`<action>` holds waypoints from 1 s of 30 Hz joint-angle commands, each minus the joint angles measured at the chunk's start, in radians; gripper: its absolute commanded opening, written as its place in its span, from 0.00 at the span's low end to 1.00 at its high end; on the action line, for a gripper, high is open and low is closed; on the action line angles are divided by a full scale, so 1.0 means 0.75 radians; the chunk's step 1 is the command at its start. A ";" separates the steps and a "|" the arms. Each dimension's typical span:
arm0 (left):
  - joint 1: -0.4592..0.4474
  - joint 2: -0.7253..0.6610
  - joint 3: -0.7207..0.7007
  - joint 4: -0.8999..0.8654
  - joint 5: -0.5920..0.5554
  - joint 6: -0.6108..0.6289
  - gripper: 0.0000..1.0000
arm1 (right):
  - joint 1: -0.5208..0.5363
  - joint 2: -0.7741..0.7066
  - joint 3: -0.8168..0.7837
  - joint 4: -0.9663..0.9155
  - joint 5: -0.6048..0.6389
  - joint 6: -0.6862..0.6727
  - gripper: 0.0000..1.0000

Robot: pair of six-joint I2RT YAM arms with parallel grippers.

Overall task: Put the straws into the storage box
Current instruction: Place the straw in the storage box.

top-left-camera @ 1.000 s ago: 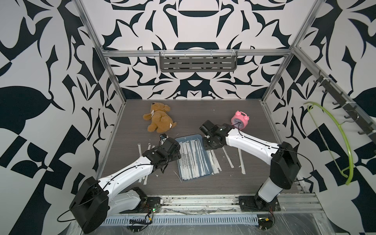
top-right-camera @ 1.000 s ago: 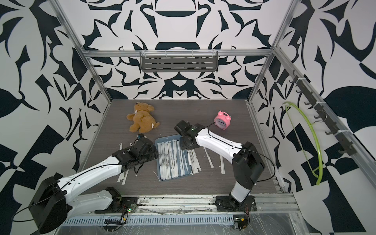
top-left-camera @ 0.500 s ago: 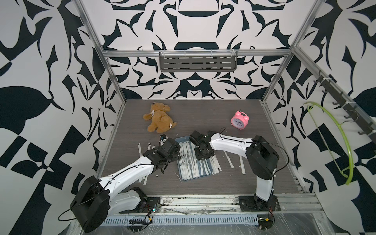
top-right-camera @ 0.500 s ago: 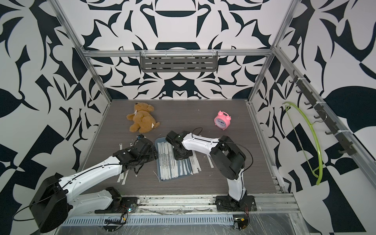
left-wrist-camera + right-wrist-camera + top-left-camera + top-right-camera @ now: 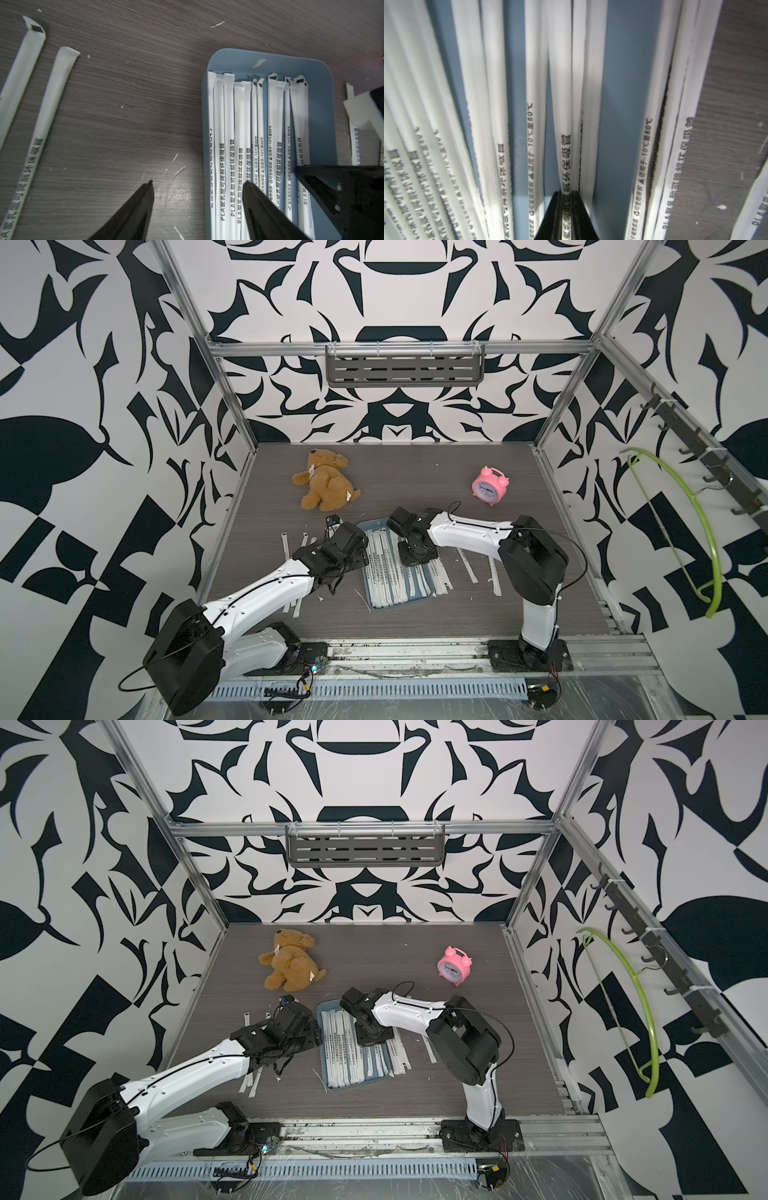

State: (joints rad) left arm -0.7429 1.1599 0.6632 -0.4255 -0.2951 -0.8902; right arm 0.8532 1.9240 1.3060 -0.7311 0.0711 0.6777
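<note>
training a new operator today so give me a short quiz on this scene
1. True or false: the left gripper is open and holds nothing.
2. What lies in the storage box? A teddy bear B straws C alarm clock
3. Fill in: the right gripper has a ___ between its fingertips.
Key: 1 true; 2 B; 3 straw
</note>
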 commanded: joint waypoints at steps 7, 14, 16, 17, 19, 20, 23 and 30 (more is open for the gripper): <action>-0.003 0.003 0.003 -0.031 -0.006 0.013 0.74 | -0.004 0.006 0.052 0.010 0.028 -0.010 0.23; -0.004 -0.005 -0.001 -0.033 -0.011 0.013 0.74 | -0.004 -0.068 0.084 -0.039 0.031 -0.018 0.28; -0.003 -0.002 0.003 -0.035 -0.017 0.015 0.74 | -0.004 -0.090 0.093 -0.043 0.016 -0.020 0.29; -0.003 -0.004 0.010 -0.042 -0.021 0.019 0.74 | -0.005 -0.107 0.097 -0.047 0.012 -0.018 0.29; -0.003 -0.015 0.016 -0.051 -0.033 0.031 0.74 | -0.015 -0.145 0.097 -0.055 -0.003 -0.014 0.29; -0.003 -0.023 0.019 -0.054 -0.042 0.036 0.74 | -0.026 -0.171 0.093 -0.060 -0.010 -0.012 0.28; 0.002 -0.046 0.030 -0.073 -0.054 0.056 0.74 | -0.085 -0.265 0.052 -0.094 -0.011 -0.031 0.26; 0.049 -0.129 0.006 -0.003 0.050 0.161 0.76 | -0.412 -0.451 -0.204 -0.147 -0.103 -0.262 0.28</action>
State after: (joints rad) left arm -0.7208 1.0946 0.6636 -0.4458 -0.2989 -0.8215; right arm 0.6189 1.6012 1.2137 -0.7712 0.0257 0.5758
